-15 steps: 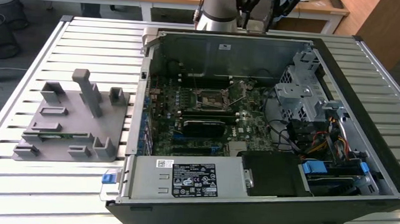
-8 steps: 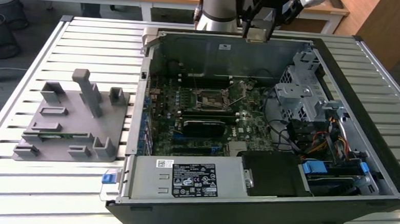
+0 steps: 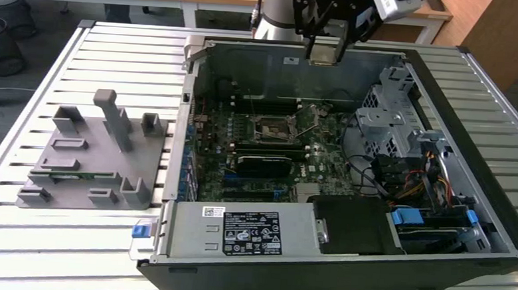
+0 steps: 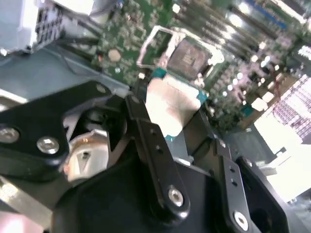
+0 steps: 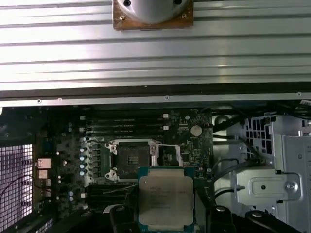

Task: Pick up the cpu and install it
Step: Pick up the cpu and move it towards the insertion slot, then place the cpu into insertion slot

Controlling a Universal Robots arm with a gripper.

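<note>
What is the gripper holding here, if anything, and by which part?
The gripper holds the cpu, pinched between its two fingers at opposite side edges, with the metal top left uncovered.

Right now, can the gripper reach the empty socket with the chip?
Probably yes: the gripper holds the chip above the open computer, and nothing seems to lie between it and the socket.

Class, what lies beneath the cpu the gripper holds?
Beneath the cpu, clamped in the gripper, the first wrist view shows the green motherboard and its open socket. The patch of board directly behind the chip is covered.
</note>
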